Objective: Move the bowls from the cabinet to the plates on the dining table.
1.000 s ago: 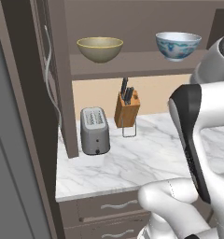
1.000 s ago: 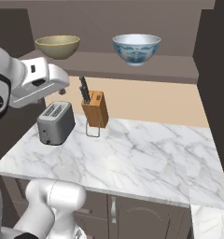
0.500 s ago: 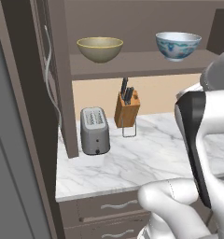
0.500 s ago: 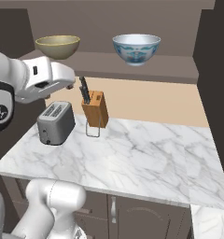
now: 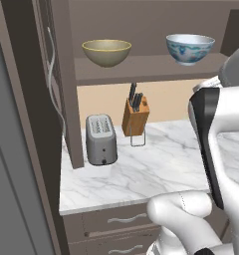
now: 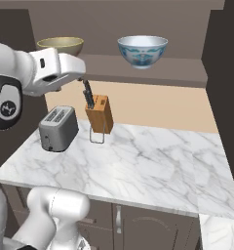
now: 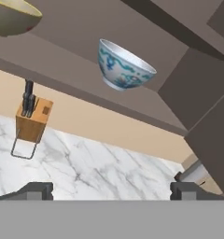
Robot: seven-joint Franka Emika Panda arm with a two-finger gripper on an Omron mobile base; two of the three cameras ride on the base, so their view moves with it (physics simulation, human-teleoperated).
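Two bowls sit upright and well apart on the open shelf of the dark cabinet (image 5: 66,74): the olive-tan bowl (image 5: 106,52) toward the left end and the white bowl with the blue pattern (image 5: 190,48) toward the right end. In the right base view the olive-tan bowl (image 6: 60,45) is partly hidden behind the white arm, while the patterned bowl (image 6: 142,51) stands clear on the shelf. Below the shelf, a marble bench (image 5: 156,169) carries a silver toaster (image 5: 100,139) near its left edge and, just to the right of it, a wooden knife block (image 5: 135,115) with dark handles sticking up from a wire stand. The two are apart, not touching. Drawers with wavy silver pulls (image 5: 125,218) run under the bench front. In the hand view the hand (image 7: 111,190) has its two dark fingertips (image 7: 39,189) spread wide with nothing between them, and it is raised in front of the cabinet, clear of both bowls. That view shows the patterned bowl (image 7: 124,65) near its centre, with the olive-tan bowl (image 7: 11,16) at the upper left corner and the knife block (image 7: 33,119) lower left.
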